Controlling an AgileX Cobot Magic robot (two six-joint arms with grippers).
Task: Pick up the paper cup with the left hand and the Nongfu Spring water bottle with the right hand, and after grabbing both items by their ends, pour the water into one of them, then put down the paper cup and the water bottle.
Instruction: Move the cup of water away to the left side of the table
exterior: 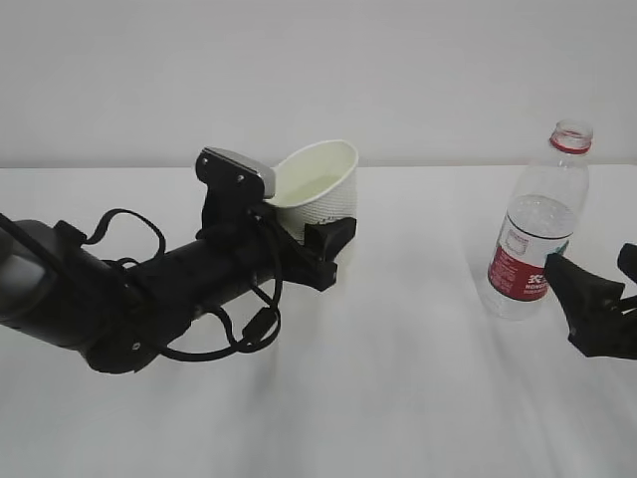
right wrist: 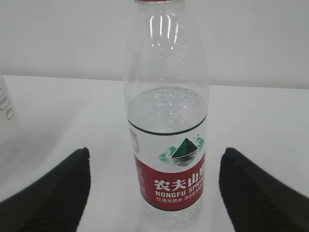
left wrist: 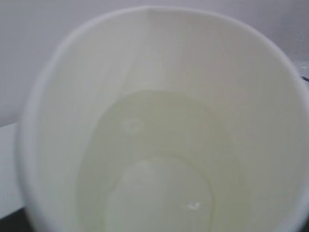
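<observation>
White worktop (exterior: 398,398) is stretching under everything, with a plain pale wall rising behind it.

Toward the left of the exterior view, the left hand (exterior: 323,249) is reaching in low over the worktop at the end of a bulky black arm draped with looping cables (exterior: 239,334). Its jaws are standing partly apart and are clamping the lower body of the paper cup (exterior: 320,194). The cup is tilting, its mouth turned up and back toward the arm, with a grey plate (exterior: 236,169) sitting just beside its rim. From the left wrist view, the cup's cream inside (left wrist: 159,96) is filling nearly the whole picture, and a shallow pool of water (left wrist: 159,193) is lying at the bottom.

Well apart from that hand, toward the right, the Nongfu Spring water bottle (exterior: 537,224) is standing upright on the worktop with no cap on, water sitting a little above its red-and-white label (right wrist: 169,179). The right hand (exterior: 589,304) is sitting just beside the bottle's lower part on its far side from the cup. In the right wrist view its two dark fingers (right wrist: 53,193) are spread wide, the bottle standing straight ahead of the gap, clear of both, so this hand is gripping nothing.
</observation>
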